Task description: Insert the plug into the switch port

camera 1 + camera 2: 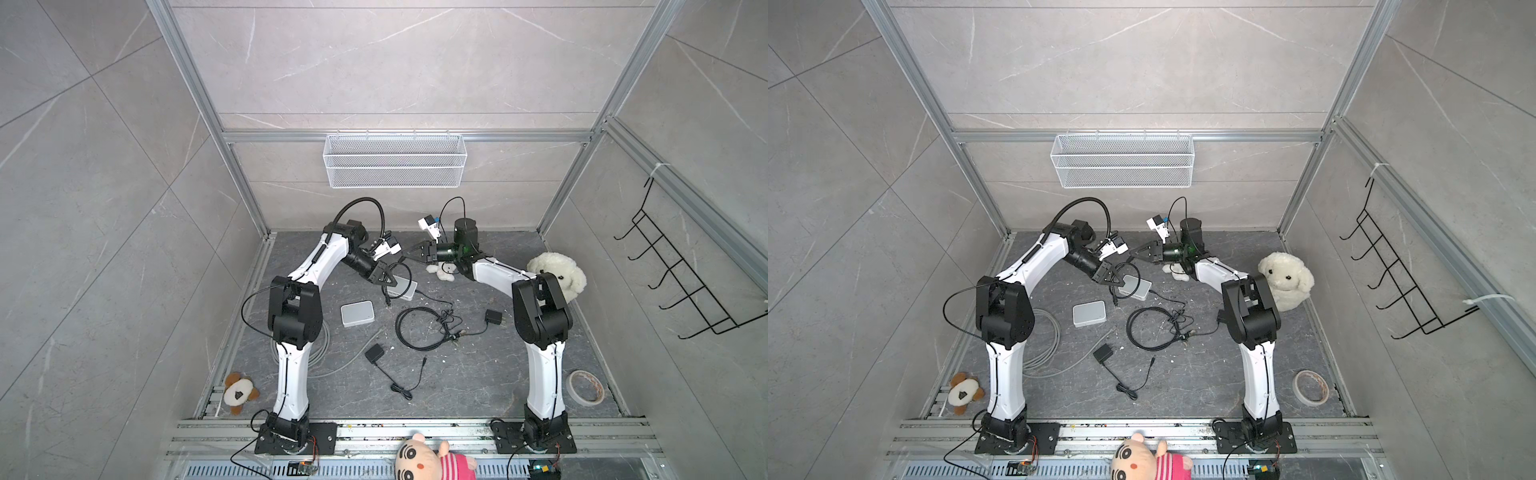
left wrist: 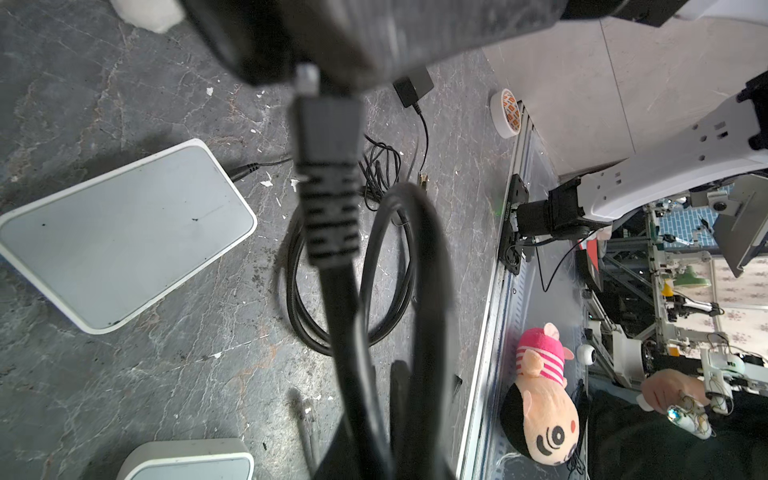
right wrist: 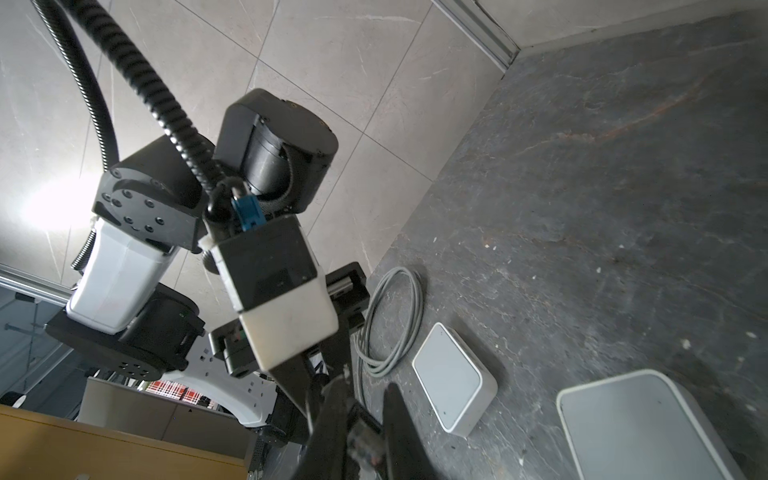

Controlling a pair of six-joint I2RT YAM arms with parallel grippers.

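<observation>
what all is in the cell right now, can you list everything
switches: 2, white with grey tops, mid floor, one nearer, one farther
plug: 1, black, in the air above the far switch, not in a port
black cable coil: 1, black, floor right of the switches
grey cable: 1, grey, coiled by the left arm
power adapters: 2, black, floor
tape roll: 1, pale, front right
plush toys: 4, two white at the right, brown-white front left, pink at the front rail
wire basket: 1, white, back wall
hook rack: 1, black, right wall
left claw: 1, black, over the far switch
right claw: 1, black, plug between its fingers
</observation>
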